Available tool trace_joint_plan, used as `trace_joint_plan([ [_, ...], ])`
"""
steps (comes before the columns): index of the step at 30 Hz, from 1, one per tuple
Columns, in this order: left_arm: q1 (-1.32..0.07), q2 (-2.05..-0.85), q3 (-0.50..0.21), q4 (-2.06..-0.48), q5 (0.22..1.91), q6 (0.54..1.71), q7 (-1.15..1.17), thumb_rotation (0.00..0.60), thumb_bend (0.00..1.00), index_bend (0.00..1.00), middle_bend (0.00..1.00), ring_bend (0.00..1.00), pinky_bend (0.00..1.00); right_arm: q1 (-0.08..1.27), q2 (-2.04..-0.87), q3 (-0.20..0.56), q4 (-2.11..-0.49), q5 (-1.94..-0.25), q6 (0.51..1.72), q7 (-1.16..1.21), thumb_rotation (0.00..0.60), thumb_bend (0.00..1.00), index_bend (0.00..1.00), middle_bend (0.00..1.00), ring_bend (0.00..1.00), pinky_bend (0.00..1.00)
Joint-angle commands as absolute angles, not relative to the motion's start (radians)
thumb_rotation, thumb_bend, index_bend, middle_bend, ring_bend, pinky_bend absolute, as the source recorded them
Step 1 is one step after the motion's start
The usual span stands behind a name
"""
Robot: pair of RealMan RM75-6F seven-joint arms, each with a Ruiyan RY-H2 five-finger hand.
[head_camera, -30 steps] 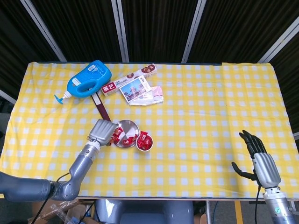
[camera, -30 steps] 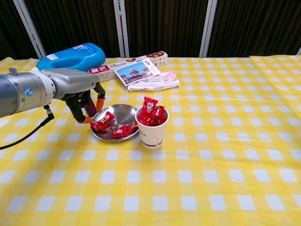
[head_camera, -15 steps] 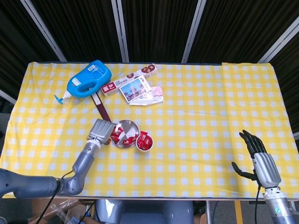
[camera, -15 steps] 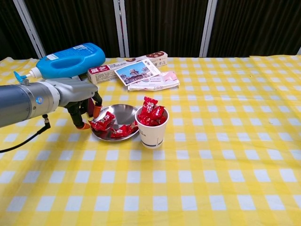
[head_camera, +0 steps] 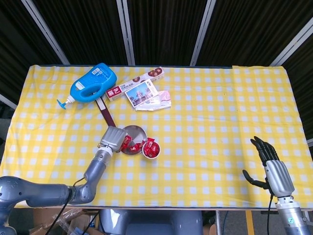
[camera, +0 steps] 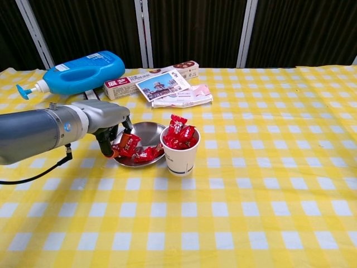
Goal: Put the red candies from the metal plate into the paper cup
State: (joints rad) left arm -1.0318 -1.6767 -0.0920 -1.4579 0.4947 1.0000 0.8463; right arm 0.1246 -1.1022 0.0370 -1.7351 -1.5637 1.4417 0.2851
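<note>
Left robot hand (camera: 109, 129) moved onto metal plate (camera: 146, 130) — fingertips touching red candies (camera: 129, 144)

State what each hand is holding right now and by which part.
The left hand has its fingers down on a red candy at the left edge of the metal plate; a firm grip cannot be told. The right hand holds nothing.

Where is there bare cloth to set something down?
Free: the whole stretch between the paper cup and the right hand, and the near strip. Crowded: the far-left corner, around the metal plate, left hand and blue bottle.
</note>
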Motion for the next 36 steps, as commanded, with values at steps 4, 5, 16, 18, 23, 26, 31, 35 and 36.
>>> trace_joint_plan([
  [4,-1.024,-1.674,-0.097,-1.466,0.511,1.011,0.837,0.6,0.48,0.61,0.93,0.98,1.0,0.124,-1.102,0.036,-1.735,-1.566,1.442,0.287,0.6,0.39,0.0,0.0,0.0,0.0],
  [5,-1.022,-1.669,-0.098,-1.471,0.515,1.014,0.835,0.6,0.48,0.61,0.93,0.98,1.0,0.124,-1.101,0.036,-1.735,-1.566,1.442,0.287,0.6,0.39,0.0,0.0,0.0,0.0],
  [16,-0.984,-1.563,-0.149,-1.611,0.612,1.082,0.752,0.6,0.48,0.6,0.93,0.98,1.0,0.124,-1.103,0.036,-1.736,-1.567,1.444,0.282,0.6,0.39,0.0,0.0,0.0,0.0],
  [18,-0.975,-1.544,-0.161,-1.645,0.641,1.097,0.729,0.6,0.48,0.6,0.93,0.98,1.0,0.124,-1.104,0.037,-1.735,-1.566,1.445,0.281,0.6,0.39,0.0,0.0,0.0,0.0],
  [23,-0.97,-1.522,-0.183,-1.713,0.7,1.112,0.695,0.6,0.48,0.59,0.93,0.98,1.0,0.124,-1.106,0.037,-1.734,-1.564,1.443,0.276,0.6,0.39,0.0,0.0,0.0,0.0],
  [26,-0.981,-1.524,-0.185,-1.746,0.738,1.107,0.699,0.6,0.48,0.59,0.93,0.98,1.0,0.124,-1.107,0.038,-1.734,-1.561,1.443,0.273,0.6,0.39,0.0,0.0,0.0,0.0],
  [31,-1.01,-1.553,-0.18,-1.771,0.759,1.09,0.732,0.6,0.47,0.59,0.92,0.97,1.0,0.123,-1.106,0.04,-1.734,-1.56,1.446,0.277,0.6,0.39,0.0,0.0,0.0,0.0],
  [35,-1.035,-1.594,-0.179,-1.765,0.755,1.084,0.761,0.6,0.45,0.58,0.92,0.97,1.0,0.121,-1.104,0.04,-1.732,-1.564,1.451,0.28,0.6,0.39,0.0,0.0,0.0,0.0],
  [36,-1.041,-1.604,-0.179,-1.761,0.755,1.086,0.77,0.6,0.44,0.58,0.92,0.97,1.0,0.121,-1.103,0.039,-1.732,-1.565,1.451,0.282,0.6,0.39,0.0,0.0,0.0,0.0],
])
